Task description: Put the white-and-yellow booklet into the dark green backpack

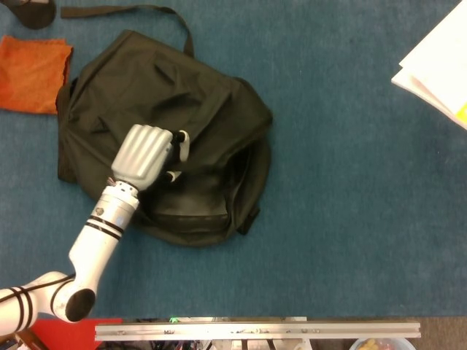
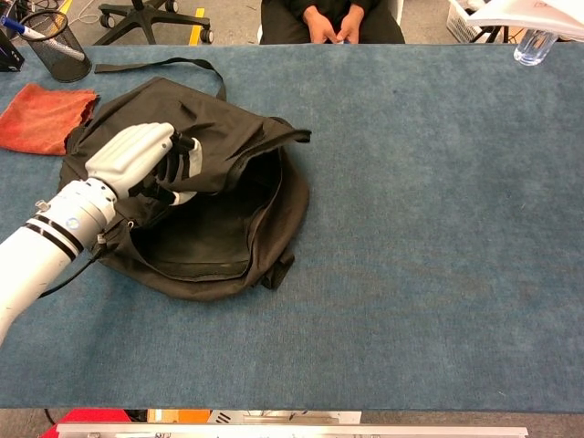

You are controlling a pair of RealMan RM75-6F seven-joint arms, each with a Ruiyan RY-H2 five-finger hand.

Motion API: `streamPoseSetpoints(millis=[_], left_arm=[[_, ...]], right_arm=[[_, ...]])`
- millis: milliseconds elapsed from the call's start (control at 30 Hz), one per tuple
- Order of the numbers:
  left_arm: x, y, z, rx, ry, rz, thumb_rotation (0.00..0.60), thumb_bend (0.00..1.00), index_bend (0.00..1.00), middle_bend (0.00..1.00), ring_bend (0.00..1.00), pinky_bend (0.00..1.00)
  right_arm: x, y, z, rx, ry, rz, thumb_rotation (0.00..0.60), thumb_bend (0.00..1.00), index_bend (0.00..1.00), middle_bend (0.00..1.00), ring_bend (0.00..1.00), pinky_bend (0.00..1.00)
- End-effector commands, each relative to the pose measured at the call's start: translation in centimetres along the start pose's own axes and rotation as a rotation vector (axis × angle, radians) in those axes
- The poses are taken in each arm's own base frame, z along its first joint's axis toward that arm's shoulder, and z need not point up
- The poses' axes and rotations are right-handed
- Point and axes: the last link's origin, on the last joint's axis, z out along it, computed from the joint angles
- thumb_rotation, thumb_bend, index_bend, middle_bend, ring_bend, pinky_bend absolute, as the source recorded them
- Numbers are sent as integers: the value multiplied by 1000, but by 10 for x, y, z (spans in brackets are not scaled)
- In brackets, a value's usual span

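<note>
The left hand [image 1: 144, 154] has its fingers curled into the fabric of the dark green backpack [image 1: 211, 124], gripping the upper flap and holding it raised so the bag's mouth gapes open; in the chest view the same hand [image 2: 137, 160] sits at about nine o'clock from the dark opening, whose interior lining shows below and to the right of it. The backpack lies on the blue table [image 2: 438, 228], its strap trailing toward twelve o'clock. The white-and-yellow booklet [image 1: 441, 69] sits well apart from the bag, at roughly two o'clock at the head view's edge, partly cut off. An orange cloth [image 1: 31, 73] lies just beside the backpack at ten o'clock. The right hand does not appear in either view.
</note>
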Motion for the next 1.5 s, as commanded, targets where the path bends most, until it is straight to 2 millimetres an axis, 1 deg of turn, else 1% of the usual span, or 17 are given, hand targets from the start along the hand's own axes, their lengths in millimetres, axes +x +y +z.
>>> streamPoseSetpoints(millis=[33,167,333,533,633,800,933,1033,1367,1500], left_arm=[[20,-6,0,0,33,-22,600,295,674,702,658,636],[42,-10,1,-7,57,-47,600,295,676,704,657,636],[72,-13,1,-28,97,-45,600,294,673,700,650,636],[89,-15,-1,-36,106,-58,600,293,670,699,649,636],[93,-16,-2,-33,108,-60,600,293,669,699,648,636],[98,-18,-3,-32,103,-68,600,293,669,699,647,636],[100,-18,-5,-35,103,-64,600,293,669,698,646,636],[101,-18,-5,-35,105,-59,600,293,669,698,646,636],[103,-18,-8,-36,112,-49,600,293,670,698,646,636],[105,-17,-8,-37,117,-46,600,293,670,698,646,636]], right_arm=[[0,-5,-1,16,-4,18,600,529,842,629,561,717],[1,-18,-1,57,-7,46,600,529,842,629,561,718],[2,-45,2,136,-17,104,600,529,842,629,561,717],[-2,-78,2,235,-48,160,600,528,842,629,561,717],[-4,-93,0,285,-71,180,600,528,842,629,561,717],[-10,-125,-4,391,-119,216,600,529,842,629,561,717],[-19,-151,-5,455,-153,247,600,529,842,629,561,718],[-24,-166,-4,484,-168,259,600,529,842,629,561,718],[-49,-224,8,577,-186,244,600,529,842,629,561,718],[-58,-243,13,604,-162,215,600,529,842,629,561,718]])
